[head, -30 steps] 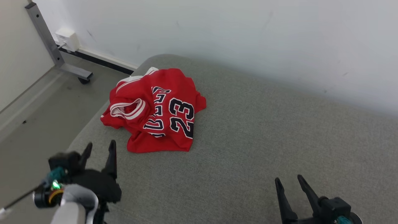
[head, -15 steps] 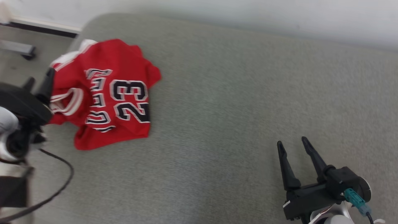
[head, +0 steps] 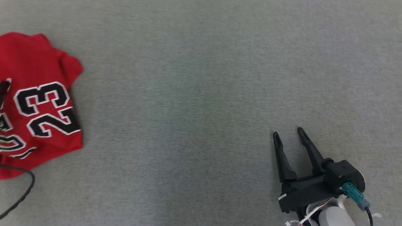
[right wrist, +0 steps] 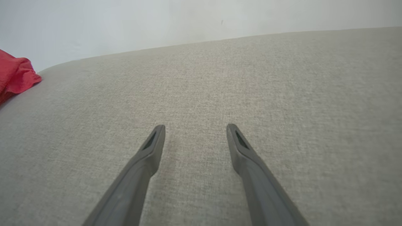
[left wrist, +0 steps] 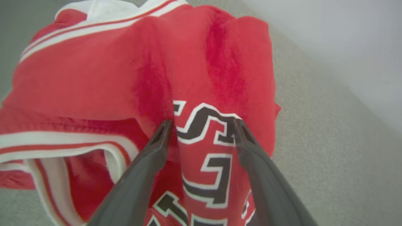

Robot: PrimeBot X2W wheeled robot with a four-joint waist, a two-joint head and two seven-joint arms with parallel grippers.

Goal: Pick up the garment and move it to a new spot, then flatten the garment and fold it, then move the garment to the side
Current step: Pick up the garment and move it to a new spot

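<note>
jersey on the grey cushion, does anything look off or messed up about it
Yes: the red jersey lies crumpled in a heap at the left of the grey cushion, folded over itself so that its print is bunched and partly hidden. No tear or stain shows.

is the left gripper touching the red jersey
Cannot tell. The left wrist view looks along the open left gripper, whose tips overlap the red jersey, but from that angle a touch and a small gap above the cloth look alike.

1 jersey (head: 37,62), 2 hands (left wrist: 201,122) (head: 288,132), 1 cable (head: 32,180)
</note>
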